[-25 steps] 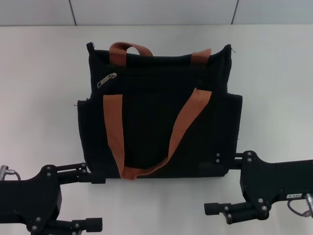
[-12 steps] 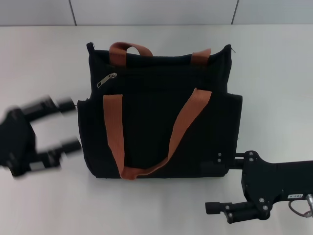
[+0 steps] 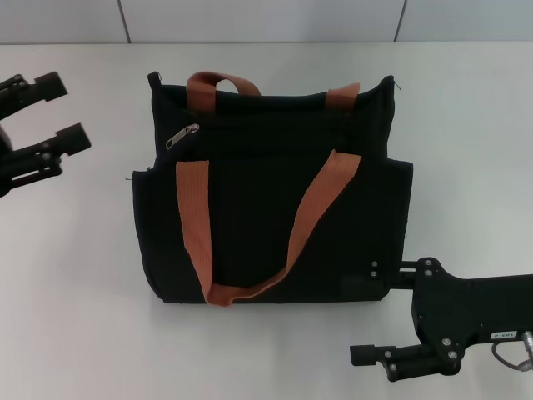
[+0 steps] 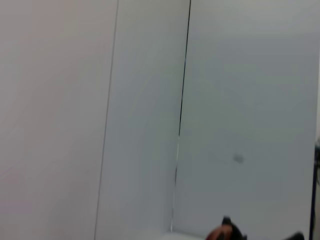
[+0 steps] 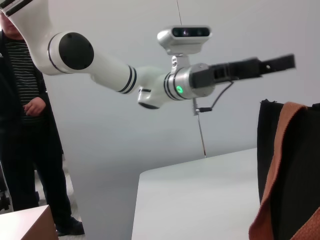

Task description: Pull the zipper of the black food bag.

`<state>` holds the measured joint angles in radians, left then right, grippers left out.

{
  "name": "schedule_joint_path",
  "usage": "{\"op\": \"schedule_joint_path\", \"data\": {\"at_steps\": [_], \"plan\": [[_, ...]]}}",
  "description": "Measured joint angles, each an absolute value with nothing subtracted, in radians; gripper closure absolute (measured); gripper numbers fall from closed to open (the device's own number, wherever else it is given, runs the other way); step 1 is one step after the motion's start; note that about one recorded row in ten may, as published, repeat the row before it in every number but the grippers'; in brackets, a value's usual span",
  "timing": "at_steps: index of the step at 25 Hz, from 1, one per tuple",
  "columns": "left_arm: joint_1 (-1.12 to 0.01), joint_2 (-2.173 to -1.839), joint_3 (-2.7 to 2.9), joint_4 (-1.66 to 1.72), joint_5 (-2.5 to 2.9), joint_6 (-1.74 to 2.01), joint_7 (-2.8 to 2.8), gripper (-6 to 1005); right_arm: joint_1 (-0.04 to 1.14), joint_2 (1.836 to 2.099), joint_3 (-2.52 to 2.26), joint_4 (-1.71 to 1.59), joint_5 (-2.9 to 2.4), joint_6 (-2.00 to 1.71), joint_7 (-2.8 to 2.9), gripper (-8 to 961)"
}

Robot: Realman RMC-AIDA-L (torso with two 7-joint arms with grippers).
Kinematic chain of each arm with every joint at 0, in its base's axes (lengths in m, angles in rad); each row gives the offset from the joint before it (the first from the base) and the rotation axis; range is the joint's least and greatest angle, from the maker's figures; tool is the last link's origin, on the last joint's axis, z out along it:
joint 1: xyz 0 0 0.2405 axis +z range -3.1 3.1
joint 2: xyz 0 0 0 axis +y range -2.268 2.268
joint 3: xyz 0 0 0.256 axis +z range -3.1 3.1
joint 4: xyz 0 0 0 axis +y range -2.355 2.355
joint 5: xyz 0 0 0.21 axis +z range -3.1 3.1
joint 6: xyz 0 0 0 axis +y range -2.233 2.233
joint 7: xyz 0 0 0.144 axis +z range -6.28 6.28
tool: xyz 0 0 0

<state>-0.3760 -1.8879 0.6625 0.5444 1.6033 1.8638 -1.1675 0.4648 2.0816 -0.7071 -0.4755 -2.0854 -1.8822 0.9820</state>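
The black food bag (image 3: pixel 266 225) stands upright on the white table, its orange-brown handles draped over the front. The silver zipper pull (image 3: pixel 181 136) sits at the left end of the zipper line near the bag's upper edge. My left gripper (image 3: pixel 62 110) is open and empty, raised to the left of the bag's top corner and well apart from the zipper. It also shows in the right wrist view (image 5: pixel 290 61), above the bag (image 5: pixel 292 170). My right gripper (image 3: pixel 364 318) is open and empty at the bag's lower right corner, its upper finger against the bag's edge.
The white table (image 3: pixel 75 275) spreads around the bag, with a grey panelled wall (image 3: pixel 250 17) behind. In the right wrist view a person in dark clothes (image 5: pixel 25 125) stands to the left of the table. The left wrist view shows mostly wall (image 4: pixel 150 100).
My left gripper has swung from the table's near left edge up and away to the far left, level with the bag's top. The right gripper and the bag have not moved.
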Motion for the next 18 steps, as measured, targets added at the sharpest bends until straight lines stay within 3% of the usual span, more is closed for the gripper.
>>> {"op": "schedule_joint_path", "data": {"at_steps": [18], "plan": [[-0.487, -1.94, 0.68, 0.581, 1.847, 1.67, -1.146, 184, 0.465, 2.08, -0.707, -0.475, -2.086, -1.883, 0.982, 198]]}}
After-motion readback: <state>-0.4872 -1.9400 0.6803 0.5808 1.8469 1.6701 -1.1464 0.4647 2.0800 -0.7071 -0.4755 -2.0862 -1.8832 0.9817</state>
